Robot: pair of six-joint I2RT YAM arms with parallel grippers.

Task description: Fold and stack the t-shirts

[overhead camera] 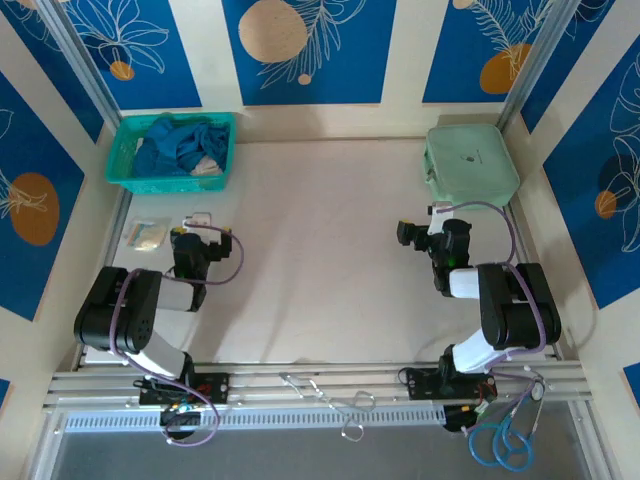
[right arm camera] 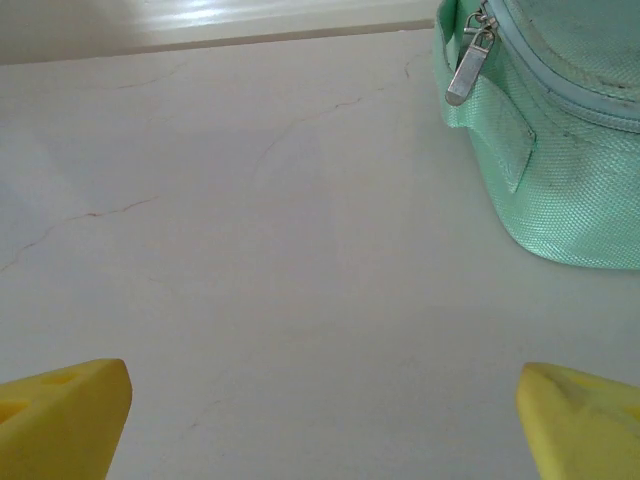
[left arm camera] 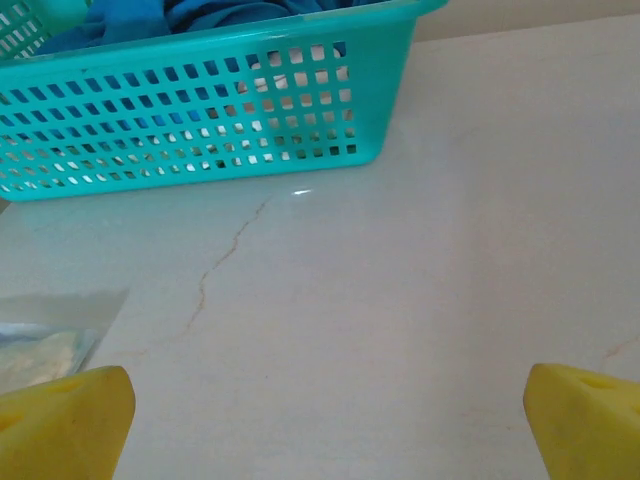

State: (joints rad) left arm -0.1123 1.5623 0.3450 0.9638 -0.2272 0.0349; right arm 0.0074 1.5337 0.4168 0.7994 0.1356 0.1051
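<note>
Nearest, the left gripper and right gripper hang empty, fingers spread wide. The t-shirts lie bunched in the teal basket, near the left gripper at its 11 o'clock and well apart from the right at 10 o'clock. The left arm seems better placed.

On the pale, hairline-cracked table, a turquoise perforated plastic basket sits in the far left corner, a mint-green zippered woven-fabric case lies in the far right corner, and a small clear plastic bag of pale contents lies near the basket's front.
</note>
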